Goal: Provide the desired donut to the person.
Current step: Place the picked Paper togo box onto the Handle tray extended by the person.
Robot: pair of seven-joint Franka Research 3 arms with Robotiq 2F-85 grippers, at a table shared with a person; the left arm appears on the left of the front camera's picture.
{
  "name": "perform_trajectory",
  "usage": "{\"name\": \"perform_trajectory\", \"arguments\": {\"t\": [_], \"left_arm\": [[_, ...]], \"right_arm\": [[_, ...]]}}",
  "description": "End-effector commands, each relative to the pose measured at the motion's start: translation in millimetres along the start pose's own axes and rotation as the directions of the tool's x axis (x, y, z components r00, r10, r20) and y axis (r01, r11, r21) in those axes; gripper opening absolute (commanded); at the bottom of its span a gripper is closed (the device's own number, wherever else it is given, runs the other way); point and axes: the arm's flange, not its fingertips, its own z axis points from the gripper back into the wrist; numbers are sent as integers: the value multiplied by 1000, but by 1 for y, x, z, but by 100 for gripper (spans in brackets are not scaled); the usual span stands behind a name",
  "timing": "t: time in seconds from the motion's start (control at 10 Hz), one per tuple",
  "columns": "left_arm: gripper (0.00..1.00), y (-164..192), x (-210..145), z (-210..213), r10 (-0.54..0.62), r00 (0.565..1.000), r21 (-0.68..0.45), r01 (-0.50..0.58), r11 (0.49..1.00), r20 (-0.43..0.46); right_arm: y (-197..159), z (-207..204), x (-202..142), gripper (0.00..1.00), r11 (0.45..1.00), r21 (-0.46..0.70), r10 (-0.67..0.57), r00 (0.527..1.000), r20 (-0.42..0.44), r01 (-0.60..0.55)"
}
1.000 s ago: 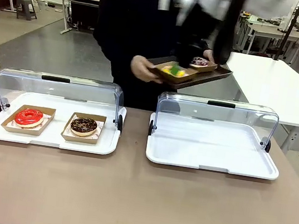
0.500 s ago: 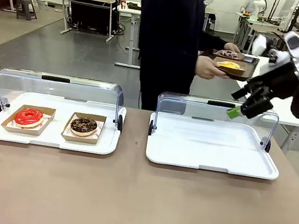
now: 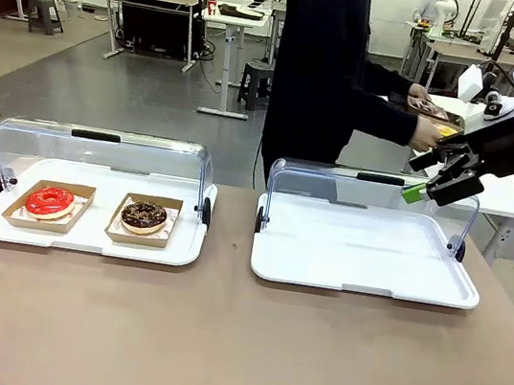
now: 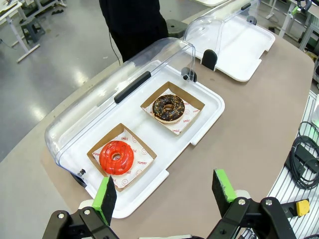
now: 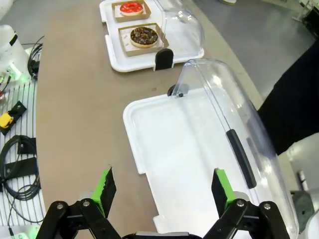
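Observation:
The person [image 3: 322,67] stands beyond the table in a dark sweatshirt, turned to the right, both hands holding a brown tray [image 3: 435,112] with donuts on it. A red donut [image 3: 49,201] and a chocolate donut [image 3: 144,215] lie in cardboard boxes on the left white tray [image 3: 85,240]. My right gripper [image 3: 435,188] hangs open and empty above the back right of the empty right tray [image 3: 363,262], just below the person's hands. In the right wrist view the right gripper [image 5: 162,184] spreads wide over that tray. My left gripper [image 4: 164,189] is open above the table, near the red donut [image 4: 116,157].
Both white trays have clear hinged lids [image 3: 100,145] standing open at the back. A white side table [image 3: 476,148] stands behind the right tray. Cables [image 5: 17,169] lie past the table's edge. The brown tabletop [image 3: 215,341] in front is bare.
The person has stepped to the right and turned away with the brown tray. My right gripper drew back from that tray and now hangs a little lower and farther right.

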Motion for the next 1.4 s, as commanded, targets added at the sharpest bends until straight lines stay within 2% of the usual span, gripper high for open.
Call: {"name": "perform_trajectory", "arguments": {"t": [0.0,0.2,0.4,0.6,1.3], "left_arm": [[100,1,-1,0,-4,1000,-8,4,1000,6],[100,1,-1,0,-4,1000,-8,4,1000,6],[100,1,-1,0,-4,1000,-8,4,1000,6],[100,1,-1,0,-4,1000,-8,4,1000,6],[100,1,-1,0,-4,1000,-8,4,1000,6]], "right_arm": [[-10,-2,0,100,1000,2,6,999,45,-6],[-7,4,0,100,998,-62,9,997,82,-4],[-5,6,2,100,997,-76,26,995,97,-19],[-4,6,0,100,995,-97,-8,993,115,19],[9,7,-7,100,990,-126,-61,995,83,71]]}}
